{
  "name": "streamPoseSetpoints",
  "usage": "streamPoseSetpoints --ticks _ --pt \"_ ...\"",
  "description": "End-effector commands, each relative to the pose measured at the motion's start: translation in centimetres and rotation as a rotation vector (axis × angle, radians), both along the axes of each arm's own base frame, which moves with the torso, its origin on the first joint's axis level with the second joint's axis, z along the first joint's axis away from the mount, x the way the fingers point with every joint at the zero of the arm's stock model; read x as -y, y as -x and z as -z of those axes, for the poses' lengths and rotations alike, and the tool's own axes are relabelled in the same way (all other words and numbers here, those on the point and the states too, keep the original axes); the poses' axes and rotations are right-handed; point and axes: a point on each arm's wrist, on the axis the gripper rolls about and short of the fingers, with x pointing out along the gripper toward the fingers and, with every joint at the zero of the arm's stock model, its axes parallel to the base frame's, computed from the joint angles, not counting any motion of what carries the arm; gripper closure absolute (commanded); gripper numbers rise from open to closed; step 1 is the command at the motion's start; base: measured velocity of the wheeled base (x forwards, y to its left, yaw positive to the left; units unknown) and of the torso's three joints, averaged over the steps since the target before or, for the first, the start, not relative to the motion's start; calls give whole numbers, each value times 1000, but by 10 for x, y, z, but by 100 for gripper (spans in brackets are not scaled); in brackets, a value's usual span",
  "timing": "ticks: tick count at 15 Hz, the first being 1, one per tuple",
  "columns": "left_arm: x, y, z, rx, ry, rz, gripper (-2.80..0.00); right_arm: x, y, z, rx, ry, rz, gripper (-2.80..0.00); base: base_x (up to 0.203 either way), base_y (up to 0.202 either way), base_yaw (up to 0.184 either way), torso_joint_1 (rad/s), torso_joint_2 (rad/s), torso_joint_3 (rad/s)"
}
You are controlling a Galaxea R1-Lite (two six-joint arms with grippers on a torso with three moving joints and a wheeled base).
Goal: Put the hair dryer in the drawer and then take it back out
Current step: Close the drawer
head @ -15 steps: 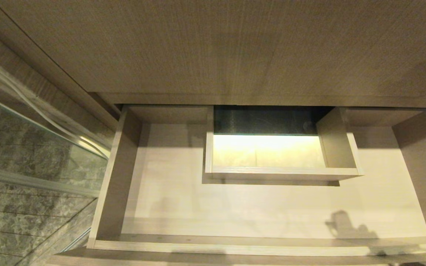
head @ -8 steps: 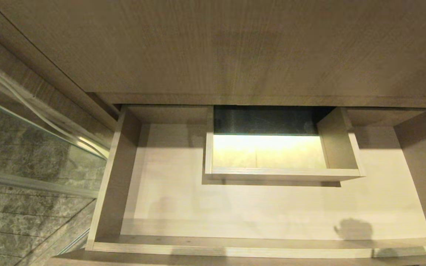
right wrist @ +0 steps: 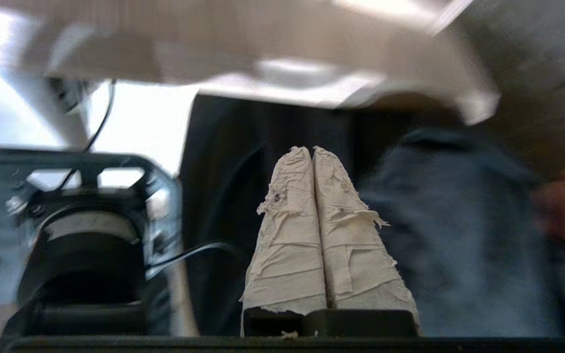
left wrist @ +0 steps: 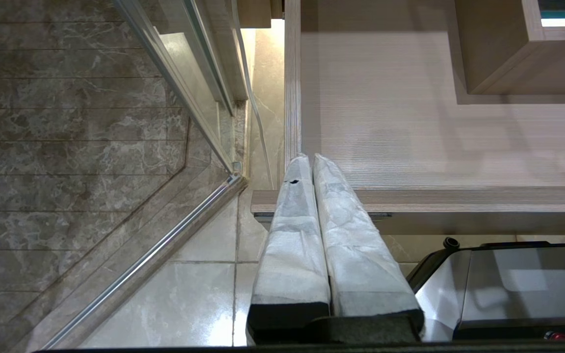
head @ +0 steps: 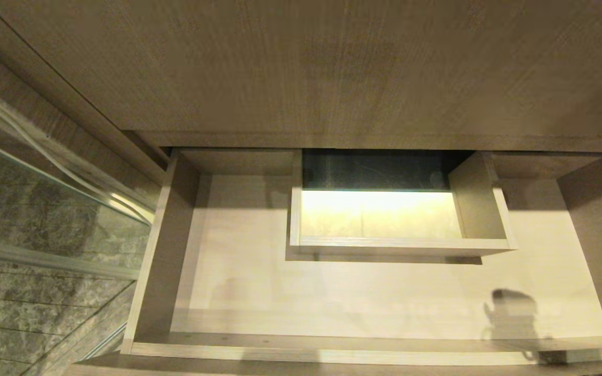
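The left gripper (left wrist: 310,162), its tape-wrapped fingers pressed together and empty, hangs just before the front left corner of the wide, shallow, light-brown wood-grain drawer (left wrist: 410,196), which stands open. The right gripper (right wrist: 311,153) is likewise pressed together on nothing, with a person's blurred dark sleeve (right wrist: 459,220) beside it. The hair dryer appears in no view.

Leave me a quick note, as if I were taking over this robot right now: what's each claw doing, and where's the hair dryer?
Left gripper: shut, empty, parked by the drawer's front-left corner.
Right gripper: shut, empty, outside the head view.
Drawer: pulled open, nothing lying in it; the boxed cut-out sits mid-drawer.
Hair dryer: in no view.
Done: drawer open.
Left: cannot tell whether the hair dryer has already been in; find it first.
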Motion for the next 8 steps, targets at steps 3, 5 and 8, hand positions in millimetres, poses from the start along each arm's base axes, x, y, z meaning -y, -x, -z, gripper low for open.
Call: streamPoseSetpoints --ticks 3,5,8 --pt "0 0 0 -1 1 -1 0 3 -1 25 -132 -93 9 0 0 0 0 0 0 0" --pt "0 0 0 -1 1 1 0 4 -2 31 -167 -113 7 0 0 0 0 0 0 0" --pt "0 0 0 -1 0 1 0 4 -3 41 -201 -129 8 0 0 0 0 0 0 0"
